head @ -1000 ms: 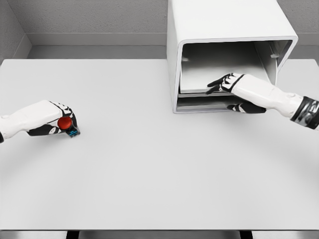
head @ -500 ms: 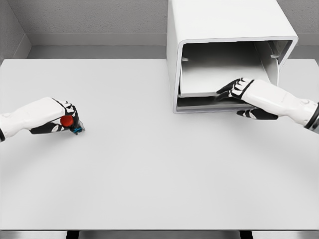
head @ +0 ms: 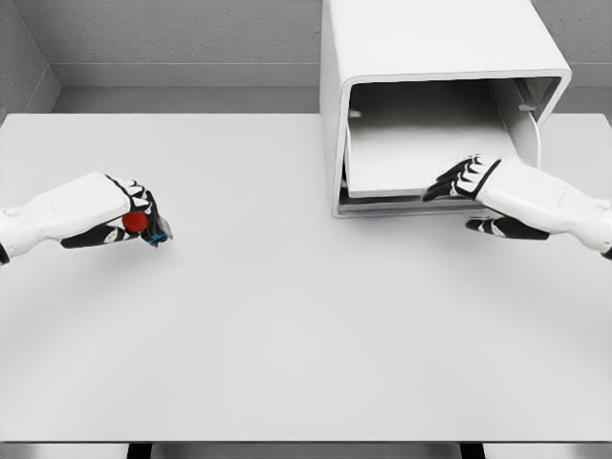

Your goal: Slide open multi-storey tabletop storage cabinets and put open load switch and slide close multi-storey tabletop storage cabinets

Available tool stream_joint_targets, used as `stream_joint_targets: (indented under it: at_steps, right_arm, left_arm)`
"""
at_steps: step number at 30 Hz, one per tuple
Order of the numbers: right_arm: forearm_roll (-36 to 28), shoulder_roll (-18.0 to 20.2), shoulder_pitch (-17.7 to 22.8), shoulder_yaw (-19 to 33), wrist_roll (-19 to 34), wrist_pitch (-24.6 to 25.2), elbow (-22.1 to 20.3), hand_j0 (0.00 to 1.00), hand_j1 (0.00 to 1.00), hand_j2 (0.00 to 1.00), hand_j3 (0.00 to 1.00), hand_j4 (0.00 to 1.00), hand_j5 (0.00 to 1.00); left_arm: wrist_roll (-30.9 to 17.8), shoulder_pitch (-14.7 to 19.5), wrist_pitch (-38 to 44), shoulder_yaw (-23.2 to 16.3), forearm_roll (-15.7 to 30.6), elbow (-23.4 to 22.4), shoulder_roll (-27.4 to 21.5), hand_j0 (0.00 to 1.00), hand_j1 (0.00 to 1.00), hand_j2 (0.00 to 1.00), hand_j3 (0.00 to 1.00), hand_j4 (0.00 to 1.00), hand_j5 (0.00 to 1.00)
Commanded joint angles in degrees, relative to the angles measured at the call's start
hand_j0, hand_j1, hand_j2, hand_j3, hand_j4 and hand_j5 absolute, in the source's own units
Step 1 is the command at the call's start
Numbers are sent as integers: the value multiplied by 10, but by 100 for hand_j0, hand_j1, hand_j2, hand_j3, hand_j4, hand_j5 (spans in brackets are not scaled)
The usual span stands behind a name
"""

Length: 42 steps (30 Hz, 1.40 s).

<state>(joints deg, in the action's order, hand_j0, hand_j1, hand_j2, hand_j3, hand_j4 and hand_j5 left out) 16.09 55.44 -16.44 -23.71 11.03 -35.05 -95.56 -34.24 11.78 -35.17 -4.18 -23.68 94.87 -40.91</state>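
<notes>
A big white table (head: 287, 316) is filling most of the head view, with a grey wall (head: 172, 33) running along the far side. There is only this one view to go through.

On the far right of the table a white cabinet (head: 430, 38) is sitting with its front facing us. Its drawer (head: 421, 158) is sticking out a little from the opening, like a flat white tray.

The right hand (head: 473, 182) is reaching in from the right. Its fingers are lying on top of the drawer's near edge and the thumb is held apart in front of the cabinet, so it is hooking the drawer front.

Far away on the left side, the left hand (head: 120, 215) is hovering just over the table. Its fingers are curled tight around the load switch (head: 143, 226) (a small thing with a red round knob and a blue bit poking out). The switch is well apart from the cabinet.

I am guessing the drawer is only partly open and needs to come out more before the switch can go in.

What could go wrong? The hook on the drawer edge is looking thin, so the fingers could slip off. Pulling too hard could drag the whole cabinet forward. And the switch is small, so a loose grip could let it drop on the long trip across the table.
</notes>
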Motion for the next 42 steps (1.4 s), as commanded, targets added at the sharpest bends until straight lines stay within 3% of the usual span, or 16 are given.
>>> stream_joint_targets:
  at_steps: [1, 12, 22, 25, 30, 34, 42]
  right_arm:
    - [-4, 6, 4, 27, 0, 0, -15, 77, 77, 77, 77, 77, 77]
    - [-25, 20, 54, 117, 1, 0, -23, 78, 78, 78, 78, 78, 78]
    - [-41, 20, 86, 176, 3, 0, -37, 67, 67, 67, 67, 67, 67]
    - [-41, 23, 107, 198, 3, 0, -30, 67, 67, 67, 67, 67, 67]
    - [-42, 23, 108, 207, 2, 0, 9, 68, 68, 68, 68, 68, 68]
    - [-64, 40, 111, 207, 2, 0, 40, 52, 52, 52, 52, 52, 52]
    - [-65, 45, 130, 208, 2, 0, 57, 53, 53, 53, 53, 53, 53]
  left_arm:
    - [1, 0, 2, 2, 5, 9, -1, 36, 36, 36, 36, 36, 36]
    - [1, 5, 2, 3, 7, 42, 16, 36, 36, 36, 36, 36, 36]
    - [1, 8, 2, 3, 7, 70, 42, 36, 36, 36, 36, 36, 36]
    - [1, 11, 2, 2, 7, 73, 50, 36, 36, 36, 36, 36, 36]
    - [1, 12, 2, 1, 7, 82, 65, 36, 36, 36, 36, 36, 36]
    - [1, 18, 2, -1, 7, 83, 85, 36, 36, 36, 36, 36, 36]
    - [0, 32, 2, -5, 6, 83, 117, 36, 36, 36, 36, 36, 36]
